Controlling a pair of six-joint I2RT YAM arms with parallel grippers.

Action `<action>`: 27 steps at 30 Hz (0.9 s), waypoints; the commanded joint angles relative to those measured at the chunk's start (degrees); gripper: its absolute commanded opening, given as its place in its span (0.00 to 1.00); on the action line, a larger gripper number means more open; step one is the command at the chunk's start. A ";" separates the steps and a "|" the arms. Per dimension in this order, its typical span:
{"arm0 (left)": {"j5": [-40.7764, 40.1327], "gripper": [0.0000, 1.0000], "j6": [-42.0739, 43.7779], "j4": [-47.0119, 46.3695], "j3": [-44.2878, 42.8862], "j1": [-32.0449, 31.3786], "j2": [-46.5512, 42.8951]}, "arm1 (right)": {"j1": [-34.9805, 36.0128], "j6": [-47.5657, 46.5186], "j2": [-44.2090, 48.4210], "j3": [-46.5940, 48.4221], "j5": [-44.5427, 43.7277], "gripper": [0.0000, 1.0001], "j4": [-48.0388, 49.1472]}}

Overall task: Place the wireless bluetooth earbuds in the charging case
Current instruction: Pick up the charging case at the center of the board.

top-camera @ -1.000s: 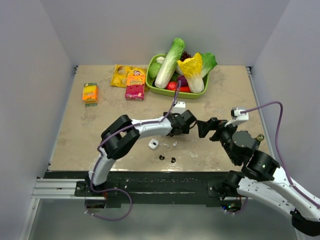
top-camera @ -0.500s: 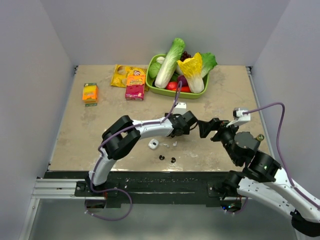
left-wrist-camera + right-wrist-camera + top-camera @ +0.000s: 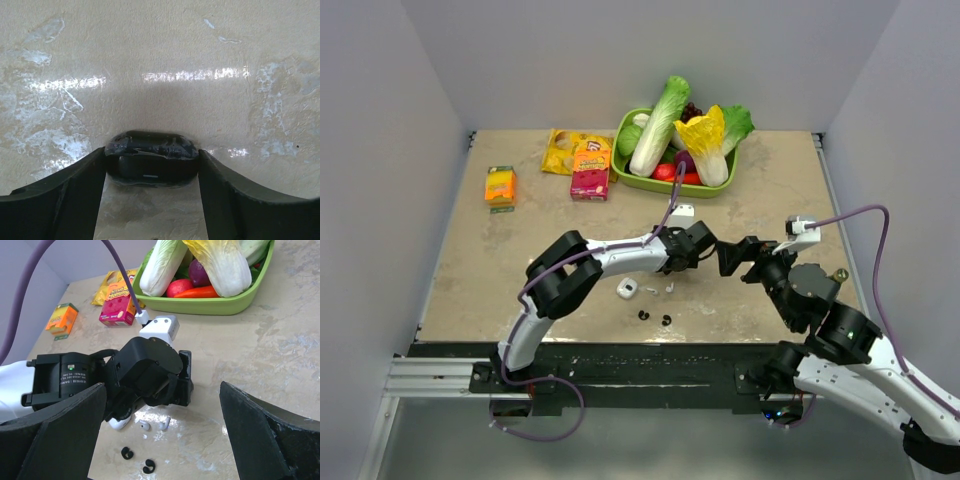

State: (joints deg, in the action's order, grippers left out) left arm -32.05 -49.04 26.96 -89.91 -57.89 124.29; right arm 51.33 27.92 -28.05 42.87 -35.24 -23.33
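Shifted slightly rightward, the left gripper (image 3: 680,262) holds a black case between its fingers at the table (image 3: 490,275), the right gripper (image 3: 728,256) spread wide, so closing could miss or flick the earbuds (image 3: 144,425).

right hand (image 3: 162,387) — fingers wide apart | two earbuds (image 3: 145,426) on table (image 3: 280,355) beside left arm (image 3: 145,365)

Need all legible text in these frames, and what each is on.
"DAMI…": label on the left arm; the rest is too small to read.
"…ommy": on the pink box; first letter unclear.
Print on the yellow bag: blurred, unreadable.
Print on the orange box: too small.
Left wrist view: no text.
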 commanded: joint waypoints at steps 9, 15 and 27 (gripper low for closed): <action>2.18 0.00 1.57 -4.89 7.81 0.32 -4.73 | 0.08 0.82 -0.24 1.07 0.17 0.98 0.22; -3.17 0.00 13.69 -20.35 22.99 1.11 -22.38 | 0.08 -0.40 -2.79 4.23 0.26 0.98 1.97; 25.39 0.00 46.73 -65.09 62.18 1.20 -57.55 | 0.09 -7.97 -17.45 13.37 7.91 0.98 2.87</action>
State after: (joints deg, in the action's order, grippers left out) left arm -25.80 -18.17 -18.63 -39.09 -56.86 72.75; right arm 51.33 23.77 -38.76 50.89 -30.39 -20.99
